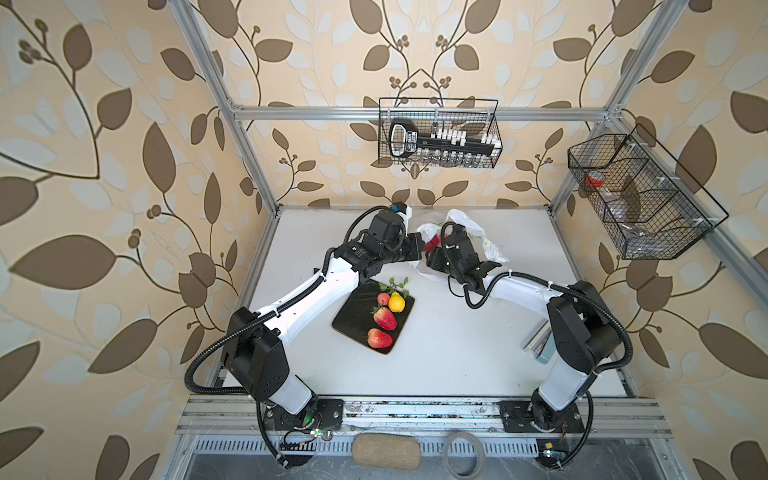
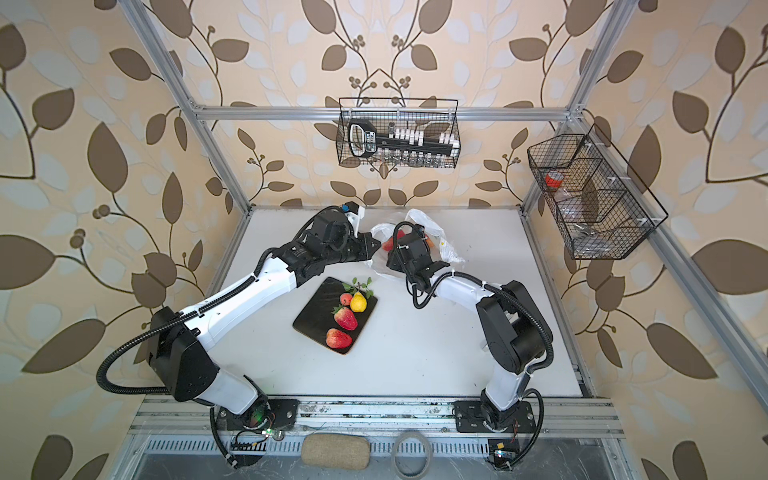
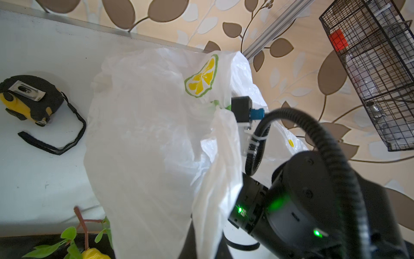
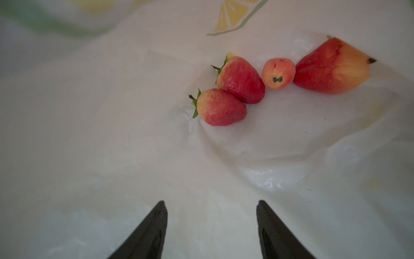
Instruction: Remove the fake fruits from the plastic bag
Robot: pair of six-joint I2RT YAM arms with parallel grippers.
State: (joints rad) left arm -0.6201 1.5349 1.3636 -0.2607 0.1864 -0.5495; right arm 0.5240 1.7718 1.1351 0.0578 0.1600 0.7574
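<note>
Right now my right gripper (image 4: 211,201) is inside the plastic bag (image 4: 112,134), its jaws standing well apart with nothing between them. Four fake fruits lie on the film ahead of the fingertips, none of them touching me. The nearest strawberry (image 4: 220,107) is almost dead ahead. It sits forward, nearly in line with the middle of the gap. A second strawberry (image 4: 240,79) rests against it just beyond. Further out along the same slant are a small round fruit (image 4: 278,73) and a larger red-orange fruit (image 4: 331,67).

What matters is the near strawberry's long axis. From green cap to tip it runs roughly along the line joining my two fingertips. Closing as I stand would catch it end to end, which I judge a slippery hold. I would shift toward it and turn the wrist so the pads meet its flanks.

My left gripper (image 1: 417,246) is closed at the bag's mouth. Its fingertips are hidden, but the film rises up toward it, so it is probably pinching the rim. That leaves the right arm far nearer the fruit. The pick is mine.
</note>
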